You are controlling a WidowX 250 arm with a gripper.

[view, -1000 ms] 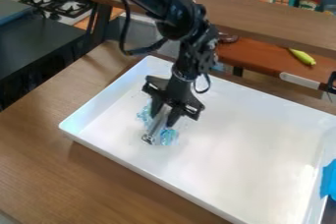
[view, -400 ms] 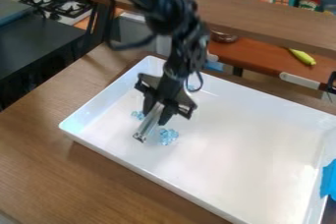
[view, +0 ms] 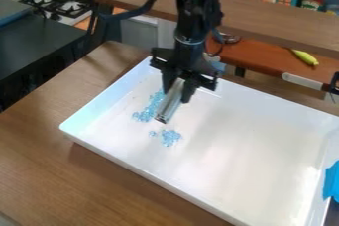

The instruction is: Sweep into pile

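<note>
The hand [view: 176,94] has the silver tube [view: 169,106] pinched, the bead streak [view: 141,116] just left, smaller clump [view: 170,137] beyond the tube's lower end!

My arm [view: 193,17] cut off by top edge, 12 o'clock. Metal tool [view: 169,108]: upper end hidden in my gripper [view: 176,95]. Same gripper hides part of tray [view: 245,150] far rim. Tray cut off at 5 o'clock. Blue item [view: 332,183] cut off at 4, can't ID. Blue bits [view: 170,137] too small to count.
</note>
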